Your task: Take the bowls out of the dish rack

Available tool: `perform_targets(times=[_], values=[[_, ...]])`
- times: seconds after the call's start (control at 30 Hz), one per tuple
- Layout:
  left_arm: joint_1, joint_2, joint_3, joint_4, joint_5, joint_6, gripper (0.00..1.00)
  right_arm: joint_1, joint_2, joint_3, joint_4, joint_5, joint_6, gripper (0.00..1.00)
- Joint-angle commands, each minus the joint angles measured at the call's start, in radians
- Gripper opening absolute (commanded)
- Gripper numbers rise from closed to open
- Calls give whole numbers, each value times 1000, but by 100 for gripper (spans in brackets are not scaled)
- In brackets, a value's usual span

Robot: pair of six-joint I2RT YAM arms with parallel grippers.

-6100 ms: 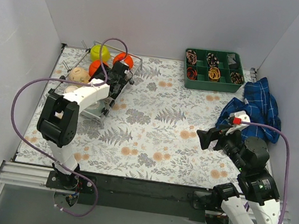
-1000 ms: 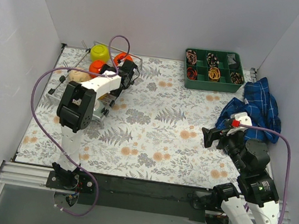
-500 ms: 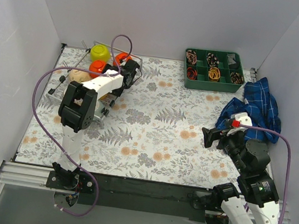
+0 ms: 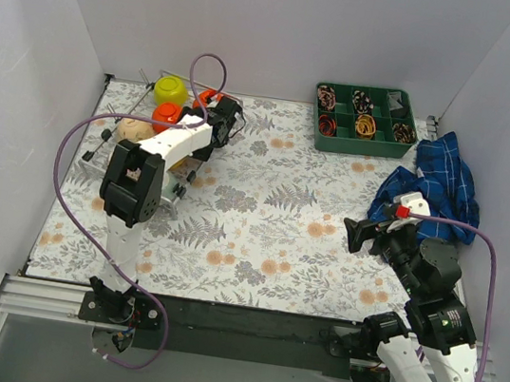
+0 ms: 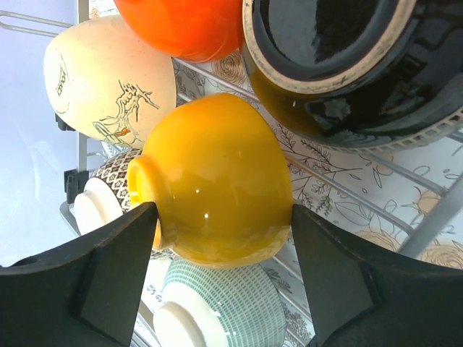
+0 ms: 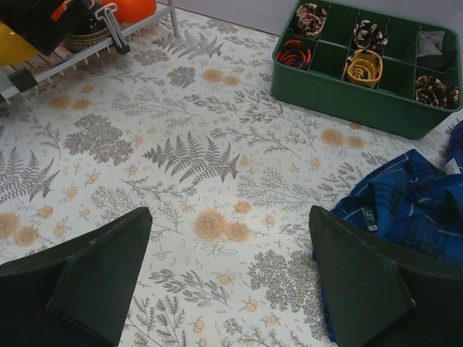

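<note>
The dish rack [image 4: 99, 142], silver wire, stands at the back left with a lime green bowl [image 4: 168, 90], red-orange bowls [image 4: 164, 115] and a beige bowl [image 4: 130, 128] in it. My left gripper [image 4: 208, 131] reaches into its right end. In the left wrist view the left gripper [image 5: 222, 211] is shut on a yellow-orange bowl [image 5: 217, 173] lying on its side, one finger at its foot and one at its rim. Around it lie a red-orange bowl [image 5: 181, 25], a dark brown bowl [image 5: 347, 65], a beige bowl [image 5: 101, 79], a grey-patterned bowl [image 5: 108, 181] and a whitish green-patterned bowl [image 5: 224, 307]. My right gripper [image 4: 349, 234] [image 6: 228, 217] hangs open over the floral cloth.
A green compartment tray [image 4: 366, 119] [image 6: 362, 87] with small items sits at the back right. A crumpled blue checked cloth [image 4: 434, 184] [image 6: 412, 210] lies at the right edge. White walls close in the left, back and right sides.
The left gripper's jaws have narrowed onto the yellow-orange bowl over the last second. Since six seconds ago the left arm has swung further into the rack. The right arm has moved slightly.
</note>
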Motion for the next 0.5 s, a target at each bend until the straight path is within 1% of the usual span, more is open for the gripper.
perform_targets(times=[0.0,0.07,0.1,0.2,0.3,0.33,0.47], values=[[-4,-100,51,-26,25,-31,21,3,-2,28,43,-55,-12,99],[-4,-111,60,-37,28,-36,18,3,9,28,48,-89,-15,98],[-4,-114,62,-40,28,-37,15,3,13,28,52,-103,-16,99],[-4,-126,72,-48,27,-37,13,2,42,26,63,-166,-23,99],[-4,-139,91,-60,22,-37,9,3,93,33,66,-238,-29,99],[-4,-143,97,-69,22,-40,6,2,122,42,68,-252,-29,99],[-4,-168,137,-94,36,-63,3,3,185,56,92,-287,11,99]])
